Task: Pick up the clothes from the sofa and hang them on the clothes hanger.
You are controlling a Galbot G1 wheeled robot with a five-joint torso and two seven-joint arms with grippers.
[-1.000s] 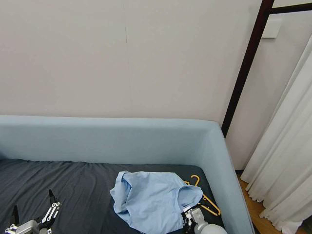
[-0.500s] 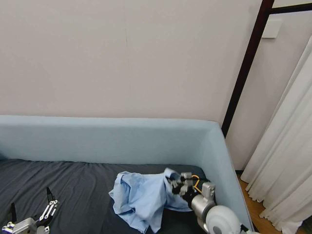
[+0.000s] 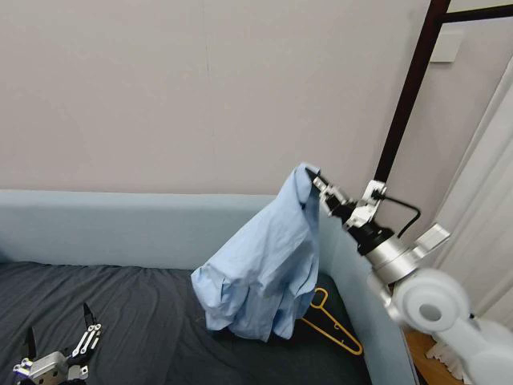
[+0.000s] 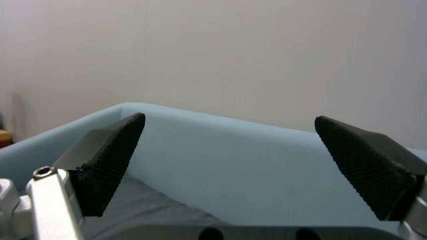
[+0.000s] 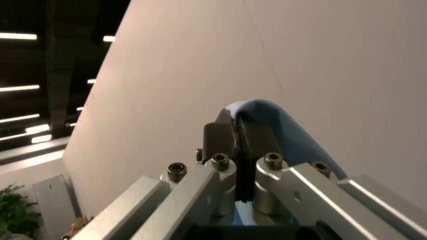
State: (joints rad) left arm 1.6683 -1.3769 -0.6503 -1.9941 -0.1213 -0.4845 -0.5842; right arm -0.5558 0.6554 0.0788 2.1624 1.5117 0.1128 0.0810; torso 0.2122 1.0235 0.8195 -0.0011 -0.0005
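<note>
Hovering at the far left well above the sofa's dark seat cushion [image 3: 120,309], the left gripper [image 3: 58,325] hung idle, its jaws spread wide with nothing between them. To its right, the pale blue shirt [image 3: 268,265] dangled in the air in front of the sofa backrest [image 3: 120,224], its top bunched and its lower folds hanging down near the seat; whether the hem touched the cushion could not be told. Just beside those folds an orange hanger [image 3: 335,327] lay flat in the seat's right corner. Farther right, the right gripper [image 3: 315,180] was raised above the backrest, clenched on a small fold at the shirt's upper edge. The cloth looked light, soft and limp, so it would likely sway and sag with any motion, and so narrow a pinch could slip. A hold at the collar or a shoulder seam seemed safer for threading it onto the hanger. A dark pole [image 3: 405,104] stood behind.
</note>
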